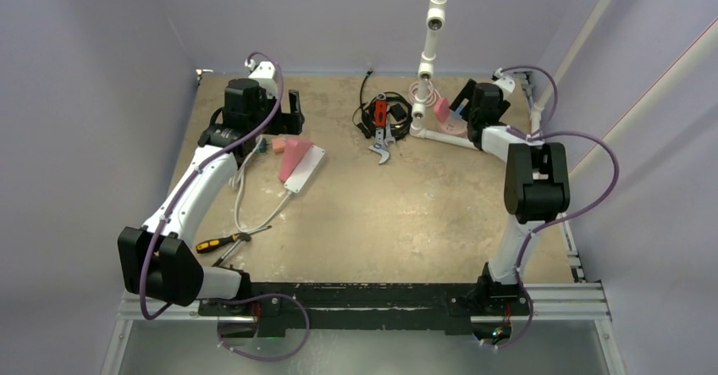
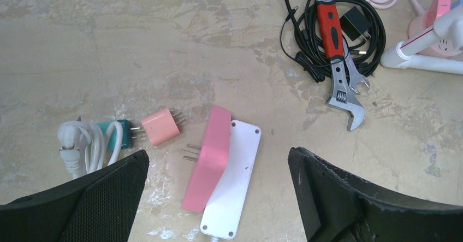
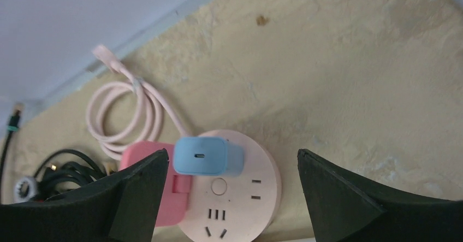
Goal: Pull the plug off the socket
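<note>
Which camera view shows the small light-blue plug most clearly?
The right wrist view: the plug sits large and unobstructed on the pink socket. In the top external view it is too small to make out; the left wrist view shows only part of the socket at its edge.

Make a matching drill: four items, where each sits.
Items:
1. plug
2. wrench
3. screwdriver
4. power strip

Places:
A. across the black cable coil
B. near edge of the table, left side
C. on the socket
D. partly under a pink block

Pairs: 1-C, 2-A, 3-B, 4-D
</note>
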`<state>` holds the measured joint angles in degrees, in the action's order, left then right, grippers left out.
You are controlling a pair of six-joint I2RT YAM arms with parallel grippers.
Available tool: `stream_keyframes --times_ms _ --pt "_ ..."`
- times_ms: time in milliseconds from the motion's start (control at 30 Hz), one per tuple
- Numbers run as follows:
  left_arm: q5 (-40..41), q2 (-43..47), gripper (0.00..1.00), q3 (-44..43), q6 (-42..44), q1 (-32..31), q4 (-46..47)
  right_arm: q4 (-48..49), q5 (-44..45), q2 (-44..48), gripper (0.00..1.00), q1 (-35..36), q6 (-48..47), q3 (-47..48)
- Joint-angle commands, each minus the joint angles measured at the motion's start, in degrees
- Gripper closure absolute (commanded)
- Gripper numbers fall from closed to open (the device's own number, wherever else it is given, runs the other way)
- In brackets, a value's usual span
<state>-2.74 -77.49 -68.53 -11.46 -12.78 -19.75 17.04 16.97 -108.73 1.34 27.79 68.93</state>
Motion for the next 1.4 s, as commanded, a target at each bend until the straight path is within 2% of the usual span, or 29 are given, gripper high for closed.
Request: stream_keyframes --times_ms 0,767,900,1067,1200,1300,1367 --pt "-0.4 1.4 0.01 0.2 -0.5 -0.1 2.2 -0.6 -2.0 -2.0 0.1 0.5 -1.9 3.6" --pt "-1.5 1.1 0.01 0.2 -0.8 -0.1 2.3 -0.7 -1.4 -7.3 0.1 0.8 -2.7 6.1" --pt "-1.6 1.0 0.01 0.2 -0.8 -0.1 2.4 -2.2 -0.4 -8.5 0.13 1.2 -2.5 7.3" --pt "-1.7 1.1 0.01 0.2 -0.8 -0.1 2.4 -3.0 0.3 -9.1 0.26 1.5 -2.3 7.8" --pt "-1.7 1.1 0.01 0.2 -0.8 -0.1 2.4 -3.2 1.1 -8.8 0.42 1.5 -1.8 8.0" --pt "-1.9 1.0 0.01 0.2 -0.8 -0.1 2.4 -3.0 -0.7 -8.5 0.58 1.4 -1.9 8.1" --pt "-1.9 1.0 0.01 0.2 -0.8 -0.1 2.4 -3.2 -0.4 -8.2 0.75 1.4 -1.9 8.5"
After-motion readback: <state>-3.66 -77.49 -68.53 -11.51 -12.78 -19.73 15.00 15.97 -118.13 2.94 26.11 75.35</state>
